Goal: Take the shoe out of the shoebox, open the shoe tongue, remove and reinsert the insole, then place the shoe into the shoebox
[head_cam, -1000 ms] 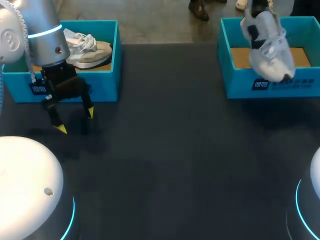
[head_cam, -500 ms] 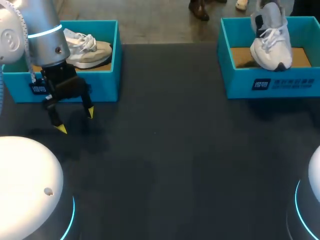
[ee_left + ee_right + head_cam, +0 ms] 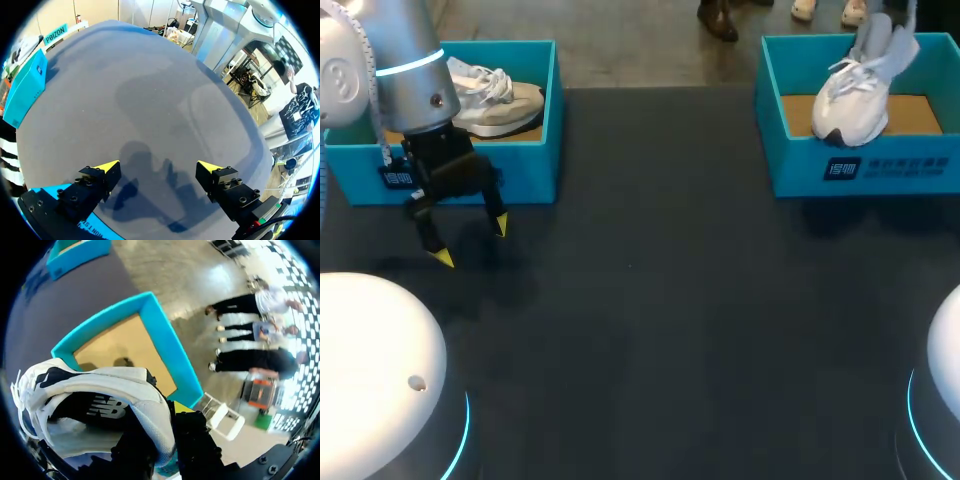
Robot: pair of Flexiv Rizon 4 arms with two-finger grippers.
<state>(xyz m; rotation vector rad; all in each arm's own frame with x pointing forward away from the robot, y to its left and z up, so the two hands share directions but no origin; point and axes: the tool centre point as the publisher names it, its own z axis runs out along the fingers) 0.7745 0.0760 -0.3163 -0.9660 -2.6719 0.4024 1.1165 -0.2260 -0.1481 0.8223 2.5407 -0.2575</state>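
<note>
A white shoe (image 3: 852, 92) with black trim hangs over the right blue shoebox (image 3: 790, 160), toe down and pointing left. In the right wrist view my right gripper (image 3: 169, 422) is shut on the heel collar of this white shoe (image 3: 105, 390), above the box's cardboard floor (image 3: 120, 347). In the head view that gripper is cut off by the top edge. My left gripper (image 3: 472, 242) hangs open well above the table in front of the left blue shoebox (image 3: 525, 160), which holds a beige and white shoe (image 3: 495, 95). Nothing lies between the left gripper (image 3: 159, 167) and its fingers.
The dark table (image 3: 670, 320) stretches between the two boxes. The arms' white bases sit at the near corners, left (image 3: 375, 370) and right (image 3: 940, 400). The left box's rim (image 3: 75, 222) shows just under the left gripper.
The white shoe has swung and turned over the right box: its toe pointed down and right, now it points left. The left arm has not moved.
</note>
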